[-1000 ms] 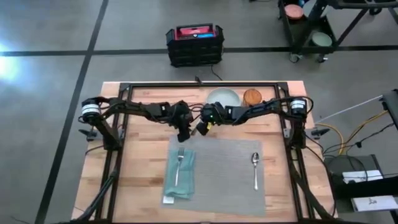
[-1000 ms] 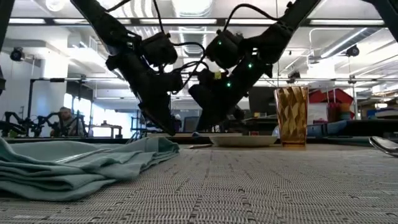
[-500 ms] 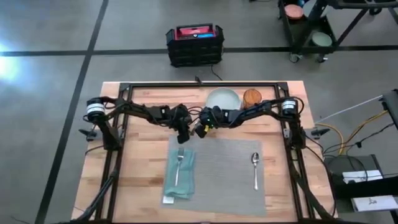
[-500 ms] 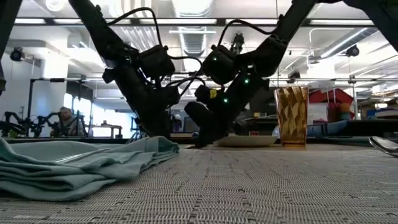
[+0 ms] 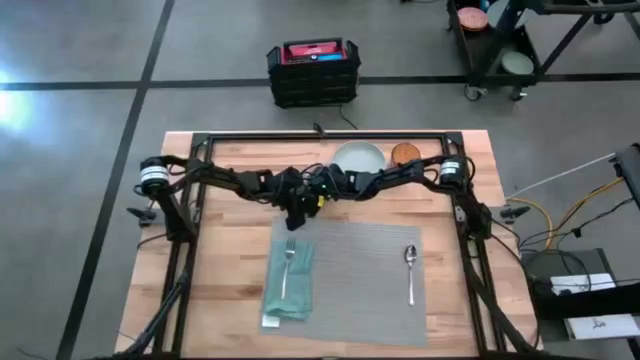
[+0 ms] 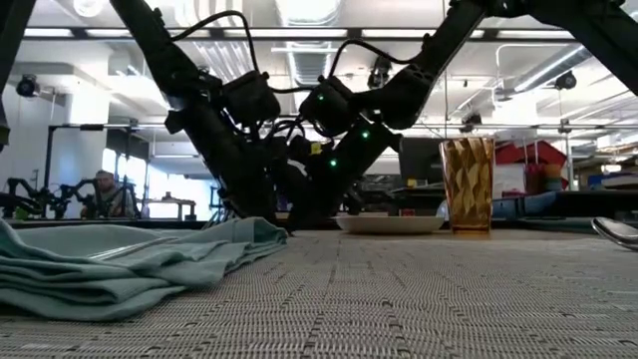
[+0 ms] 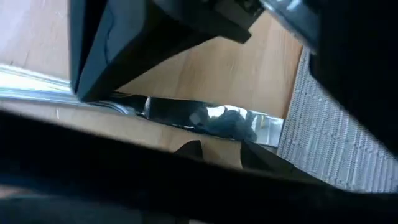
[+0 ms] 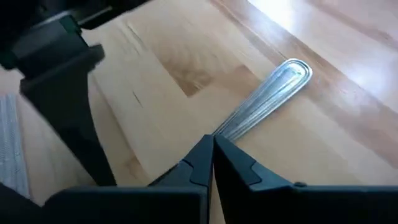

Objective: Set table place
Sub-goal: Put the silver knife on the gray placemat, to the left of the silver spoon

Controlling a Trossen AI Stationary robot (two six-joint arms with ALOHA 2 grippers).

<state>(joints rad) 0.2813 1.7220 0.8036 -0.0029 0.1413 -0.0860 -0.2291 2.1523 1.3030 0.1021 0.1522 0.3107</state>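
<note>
From overhead I see both arms stretched across the far half of the wooden bench (image 5: 225, 250), meeting near its middle just beyond the far edge of the grey placemat (image 5: 350, 300).

My right end effector (image 8: 212, 146) is at the bench surface there. In its wrist view the two dark fingers are pinched together on the silver knife (image 8: 264, 102), which lies flat on the wood with its rounded handle end pointing away from the fingers.

My left end effector (image 5: 297, 212) sits just beside the right one, at the same far edge of the mat. Its wrist view shows the knife's shiny blade on the wood, the tip right at the woven edge of the placemat, with a dark finger (image 7: 124, 43) next to the blade. I cannot tell whether this end effector is open or closed.

On the placemat, a teal napkin (image 5: 288, 285) lies along the left side with a fork (image 5: 289, 262) resting on top of it. A spoon (image 5: 410, 272) lies on the mat's right side, well apart from the napkin.

Beyond the arms, near the bench's far edge, a pale round plate (image 5: 358, 157) sits just beside an amber glass (image 5: 405, 153). In the level view the glass stands upright to the right of the plate.

A black crate (image 5: 313, 72) stands on the floor beyond the bench.
</note>
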